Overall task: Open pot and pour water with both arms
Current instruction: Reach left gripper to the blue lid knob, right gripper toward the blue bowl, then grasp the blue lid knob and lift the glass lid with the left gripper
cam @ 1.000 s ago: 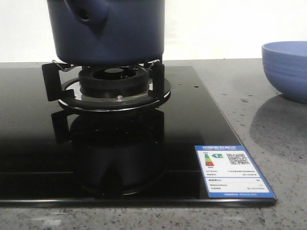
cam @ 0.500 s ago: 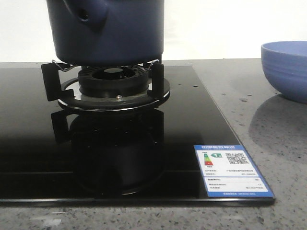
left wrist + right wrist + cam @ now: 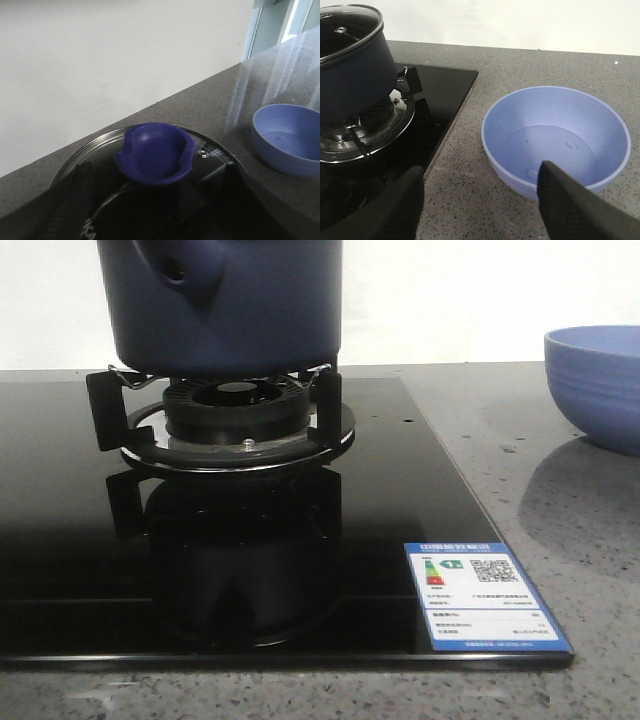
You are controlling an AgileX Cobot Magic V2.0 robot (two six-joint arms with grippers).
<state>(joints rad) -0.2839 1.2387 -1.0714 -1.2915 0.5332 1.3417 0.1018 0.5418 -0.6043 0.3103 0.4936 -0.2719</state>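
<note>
The dark navy pot (image 3: 230,300) stands on the burner's supports, its handle stub (image 3: 185,270) facing forward and left; its top is cut off in the front view. A glass lid (image 3: 102,150) with a blue knob (image 3: 156,152) covers it. My left gripper (image 3: 155,200) hovers just above the lid, open, with a dark finger on each side of the knob and not touching it. My right gripper (image 3: 480,175) is open over the stone counter, between the hob and the bowl, with the pot (image 3: 350,80) off to one side. Neither gripper shows in the front view.
A lighter-blue ribbed bowl (image 3: 600,380) (image 3: 555,140) (image 3: 290,137) stands on the grey counter to the right of the black glass hob (image 3: 400,470). The burner (image 3: 240,420) sits under the pot. A blue-edged label (image 3: 485,595) is stuck at the hob's near right corner.
</note>
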